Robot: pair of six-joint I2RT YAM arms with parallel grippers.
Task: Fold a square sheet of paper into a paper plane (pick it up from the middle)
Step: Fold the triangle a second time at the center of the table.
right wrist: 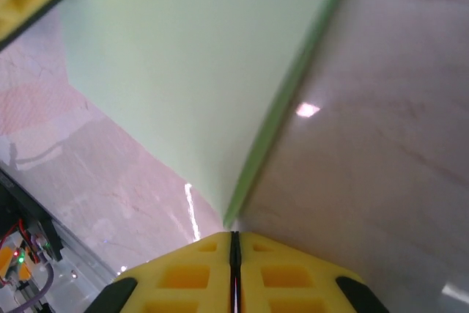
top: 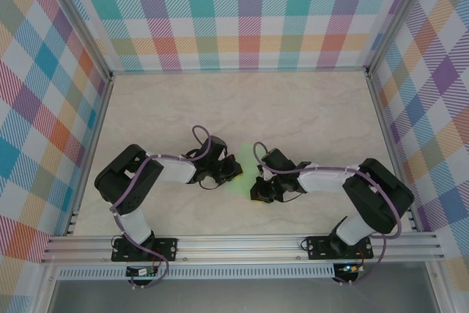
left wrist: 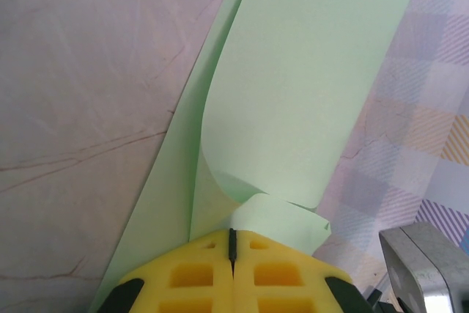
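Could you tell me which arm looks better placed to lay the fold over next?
Probably left: the left gripper pinches the curled-over flap of the paper, while the right gripper is closing on a narrow end.

beige marbled table, pale green paper — at its middle

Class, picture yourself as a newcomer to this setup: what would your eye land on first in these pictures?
The pale green sheet of paper stands out, bowed and curled between the two arms at the middle of the marble-look table. The left arm's yellow fingers pinch one curled end, and the right arm's yellow fingers close on the opposite tip. Bright plaid walls ring the table on three sides.
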